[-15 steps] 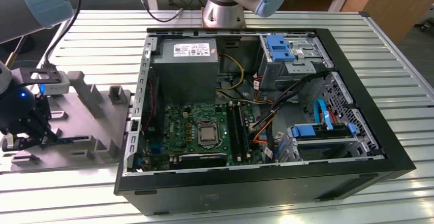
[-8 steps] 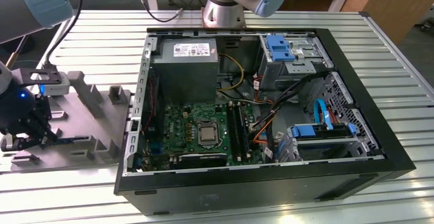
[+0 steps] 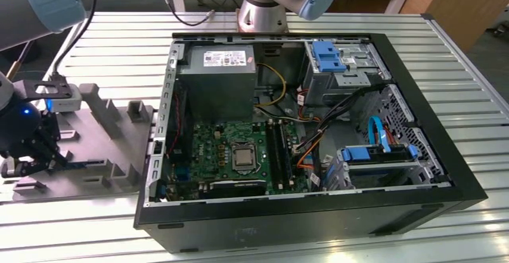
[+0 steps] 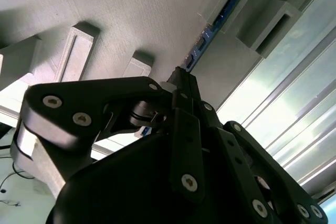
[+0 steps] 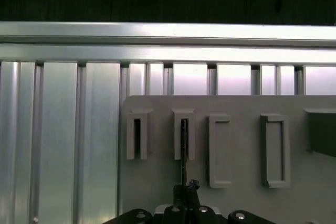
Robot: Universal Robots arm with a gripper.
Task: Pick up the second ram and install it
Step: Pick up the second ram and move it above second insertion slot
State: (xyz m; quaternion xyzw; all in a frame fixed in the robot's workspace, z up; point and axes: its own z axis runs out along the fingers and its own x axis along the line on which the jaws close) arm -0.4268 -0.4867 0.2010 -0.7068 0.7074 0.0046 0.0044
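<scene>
Hanging over the grey holder block point(image 3: 104, 155) beside the open computer case point(image 3: 318, 227), the gripper point(image 4: 183, 76) has its fingers point(image 4: 191, 92) pinched narrow on the second ram point(image 4: 220, 17), which stands in one of the block's slots.

- The arm point(image 3: 40, 0) is arching from its base point(image 3: 265, 9) across to the exterior view's left.
- Its wrist point(image 3: 18, 111) is pointing the gripper point(image 3: 28, 158) downward.
- In both wrist views the black fingers point(image 4: 184, 124) are pressing together at the tips, pinching the second ram point(image 4: 212, 27).
</scene>
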